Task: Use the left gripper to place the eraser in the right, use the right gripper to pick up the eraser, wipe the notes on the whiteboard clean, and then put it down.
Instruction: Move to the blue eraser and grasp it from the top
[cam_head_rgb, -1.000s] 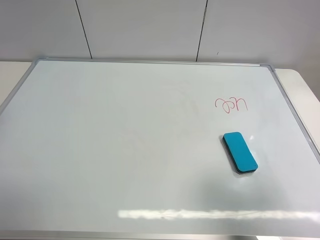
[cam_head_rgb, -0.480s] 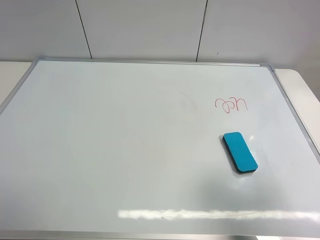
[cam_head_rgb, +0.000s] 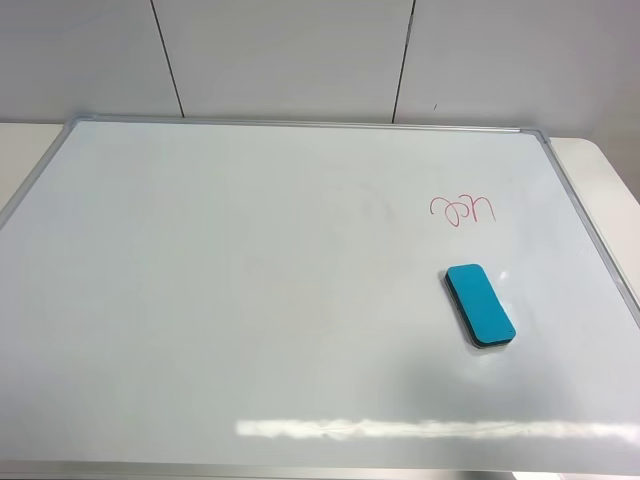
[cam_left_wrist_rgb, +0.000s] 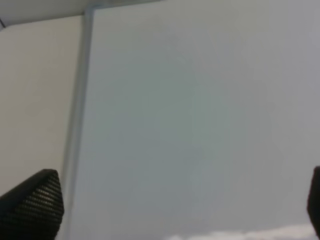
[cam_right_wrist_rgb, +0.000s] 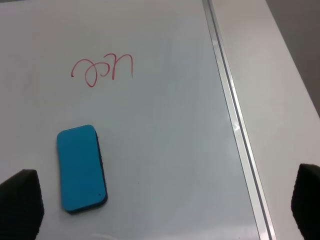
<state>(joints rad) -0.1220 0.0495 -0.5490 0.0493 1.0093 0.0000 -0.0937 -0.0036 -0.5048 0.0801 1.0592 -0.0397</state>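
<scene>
Whiteboard (cam_head_rgb: 250, 300) is seen whole from high, off its near edge. Left edge is shown close by left wrist; right edge is shared with right wrist.

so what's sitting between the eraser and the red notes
Nothing: only bare whiteboard separates the eraser from the notes. Both the exterior high and right wrist views show that stretch bare.
</scene>
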